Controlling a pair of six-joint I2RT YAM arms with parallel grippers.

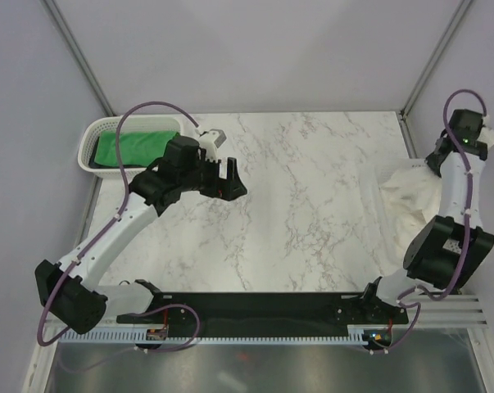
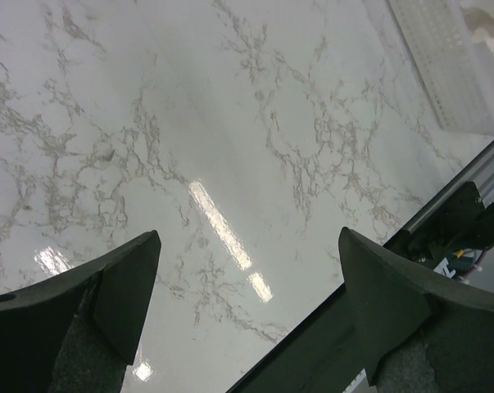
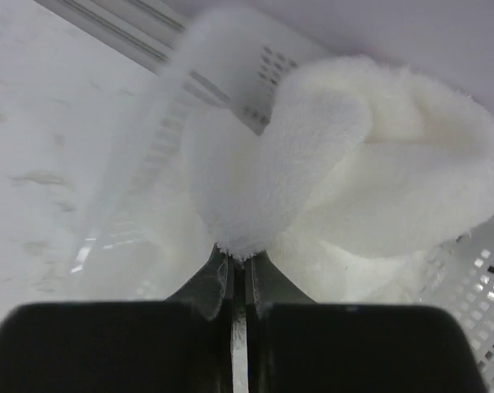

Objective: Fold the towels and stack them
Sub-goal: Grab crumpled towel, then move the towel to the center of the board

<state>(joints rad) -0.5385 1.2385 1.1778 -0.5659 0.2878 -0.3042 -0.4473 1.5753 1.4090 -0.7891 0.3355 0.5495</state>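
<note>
White towel (image 3: 378, 164) is the one in play right now. It's bunched up in a big fluffy wad over the mesh basket (image 3: 476, 278) on the right side of the table (image 1: 312, 205), half in and half spilling over the rim. The right gripper (image 3: 238, 262) has its 2 fingers pressed together on a small tuft at the bottom of the wad, so it's only a thin pinch of pile rather than a full fold. My guess is this thing weighs next to nothing and is totally floppy. It'll sag and unroll the moment it's lifted, and a tuft grip like that could slide out of the loops. It's not fragile, just shapeless. I'd want a corner or a hemmed edge to grab, but from here I can't tell where any corner is in that lump. The left gripper (image 2: 248, 236) hangs over bare marble with its fingers spread wide and nothing between them. The green towel (image 1: 140, 146) lies folded flat in the other basket (image 1: 95, 135) at the far left. It looks thinner and flatter, so probably easier to pick up by an edge.
</note>
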